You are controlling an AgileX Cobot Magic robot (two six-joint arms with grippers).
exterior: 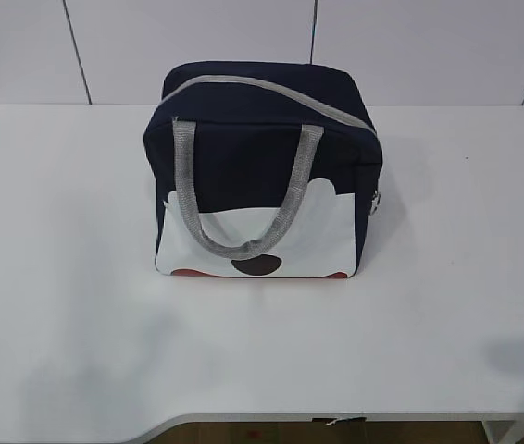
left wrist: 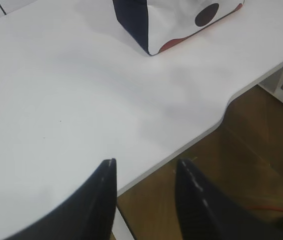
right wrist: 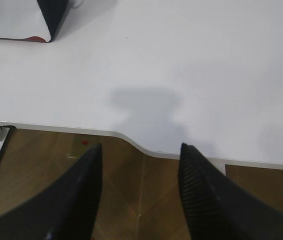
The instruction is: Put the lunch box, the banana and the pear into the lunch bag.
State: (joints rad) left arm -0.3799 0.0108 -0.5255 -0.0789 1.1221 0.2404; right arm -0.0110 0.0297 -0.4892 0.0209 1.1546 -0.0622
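Navy lunch bag (exterior: 262, 171) stands upright at frame centre on my white table (exterior: 68, 305), grey zipper (exterior: 271, 92) shut, handle (exterior: 243, 199) drooping over the front. Left gripper (left wrist: 145, 167) and right gripper (right wrist: 140, 150) hover spread, holding nothing, at the near edge.

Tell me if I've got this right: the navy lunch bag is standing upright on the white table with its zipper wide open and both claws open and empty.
Not quite. The lunch bag stands upright on the white table, but its grey zipper is closed along the top, as the exterior view shows. The left claw and right claw are indeed open and empty.
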